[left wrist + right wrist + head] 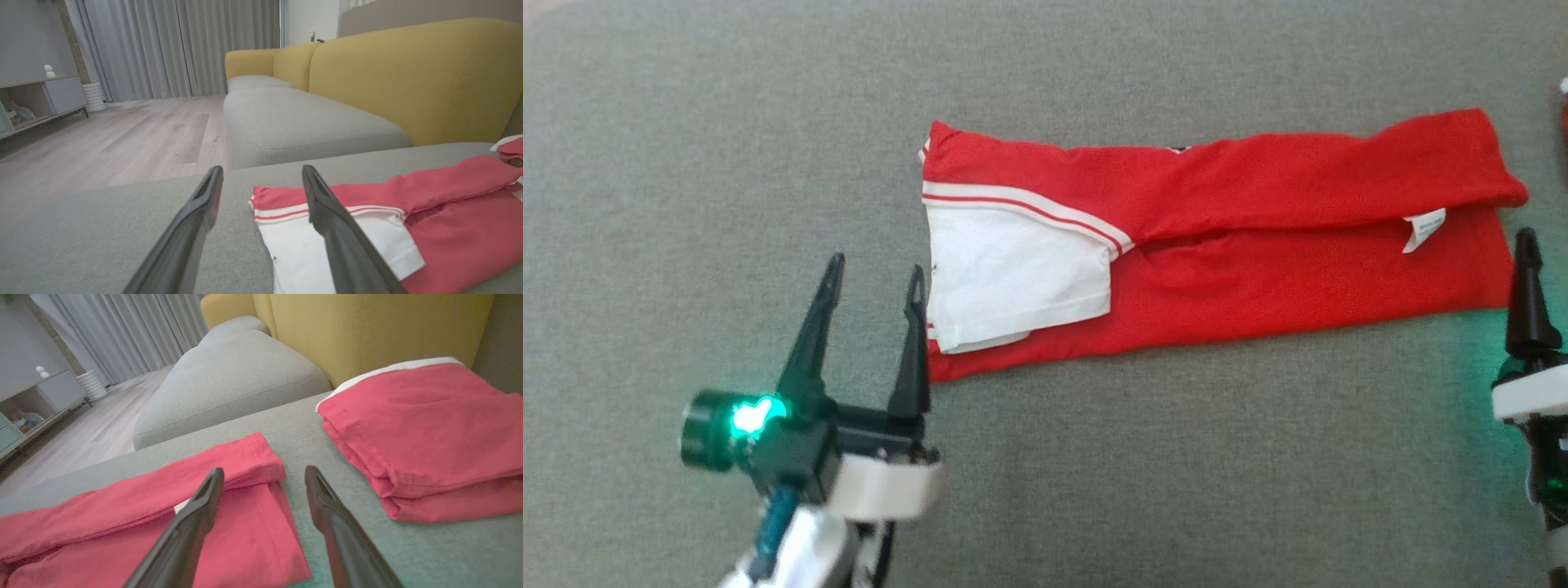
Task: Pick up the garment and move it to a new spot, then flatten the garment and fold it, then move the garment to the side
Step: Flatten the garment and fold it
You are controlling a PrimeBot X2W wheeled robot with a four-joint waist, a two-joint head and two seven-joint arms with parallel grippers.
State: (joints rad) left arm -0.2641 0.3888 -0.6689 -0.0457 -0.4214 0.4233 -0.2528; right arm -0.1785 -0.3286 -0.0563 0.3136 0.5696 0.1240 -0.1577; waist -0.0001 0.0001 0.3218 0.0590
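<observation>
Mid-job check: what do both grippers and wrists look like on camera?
Left gripper: two long, dark, tapering jaws on a black base, a round housing with a glowing green light, a white wrist collar, a teal cable, a pale forearm. Right gripper: matching dark pointed jaws and white collar.

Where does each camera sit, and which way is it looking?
Head view: on the robot's head, looking down at the red garment on the grey cushion; left gripper lower left, one finger of the other arm at right.
Left wrist view: on the left wrist, looking along its open fingers across the white sleeve toward the yellow sofa back.
Right wrist view: on the right wrist, looking along the open right gripper past the garment's red end.
Shared: both wrist views show the garment and curtains.
</observation>
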